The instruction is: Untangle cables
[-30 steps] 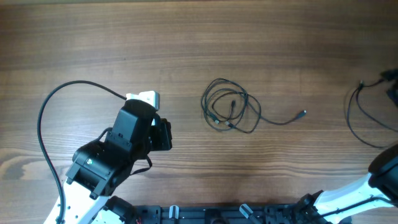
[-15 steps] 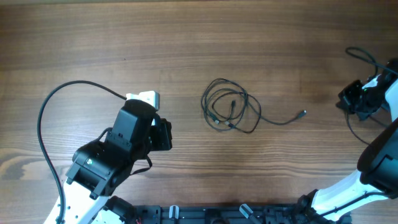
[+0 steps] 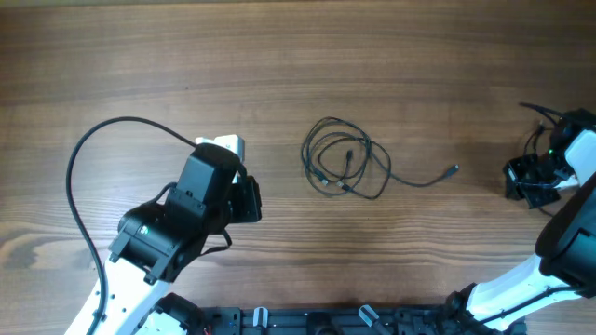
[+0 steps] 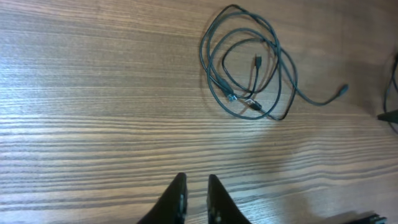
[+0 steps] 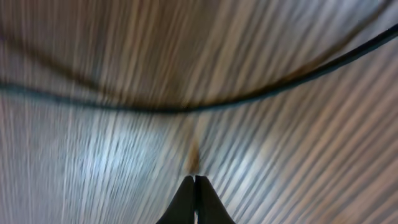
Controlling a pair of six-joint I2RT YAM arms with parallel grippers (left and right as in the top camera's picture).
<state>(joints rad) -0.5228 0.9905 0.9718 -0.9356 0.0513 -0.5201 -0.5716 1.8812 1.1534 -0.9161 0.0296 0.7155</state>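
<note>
Wood-grain table (image 3: 279, 56) runs through every view. Far left, the thick arm lead (image 3: 73, 177) arcs over the boards; it belongs to the robot and is not yours to sort. Next comes the left gripper (image 3: 253, 198), well short of the tangle and pointed toward it. Its fingers (image 4: 179, 196) stand a narrow slit apart with nothing between them, which I read as waiting rather than gripping.

At the middle lie the cables (image 3: 343, 167), flat on the wood in several loose overlapping loops, touched by neither arm. One strand trails off rightward to a plug tip (image 3: 453, 169), and that free end looks like the easiest place to start pulling a loop clear.

Far right, the right gripper (image 3: 515, 181) sits near the table edge, well apart from the coil. Its wrist view is smeared, but the fingers (image 5: 186, 199) show pressed together with nothing visible in them. A dark line (image 5: 186, 107) crosses the boards ahead; you cannot tell whether it is a thin cable or arm wiring.
</note>
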